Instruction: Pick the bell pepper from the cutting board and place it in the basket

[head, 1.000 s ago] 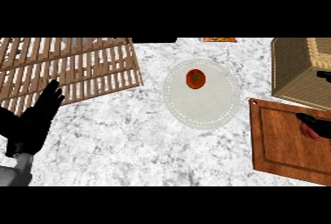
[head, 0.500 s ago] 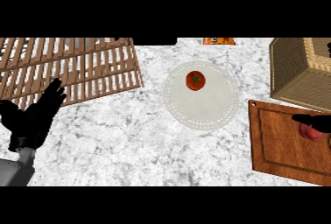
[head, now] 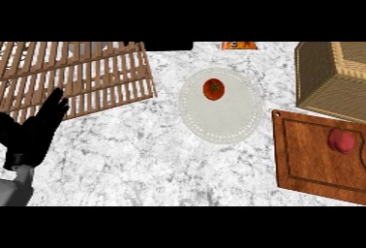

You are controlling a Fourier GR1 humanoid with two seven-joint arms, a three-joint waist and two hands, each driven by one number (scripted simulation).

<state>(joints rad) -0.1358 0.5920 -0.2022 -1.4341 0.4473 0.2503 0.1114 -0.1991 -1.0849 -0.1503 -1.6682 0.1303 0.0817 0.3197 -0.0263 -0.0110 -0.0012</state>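
Bell pepper (head: 342,140), red, lies on the cutting board (head: 307,160) near its far right corner, with no hand on it now. Basket (head: 325,80) stands just beyond the board, at the desk's far right. Left hand (head: 34,131) rests at the left edge, fingers straight and released, holding nothing. Right hand not visible; its fingers cannot be judged.

Also on the desk (head: 143,155): a white plate (head: 229,123) carrying a tomato (head: 213,89); a slatted wooden rack (head: 71,75) at far left.

Step in hand, by my reading: reach and grasp. Best approach is from above, fingers spread either side of the pepper, closing round its middle, then lifting well above the basket's rim before moving across.
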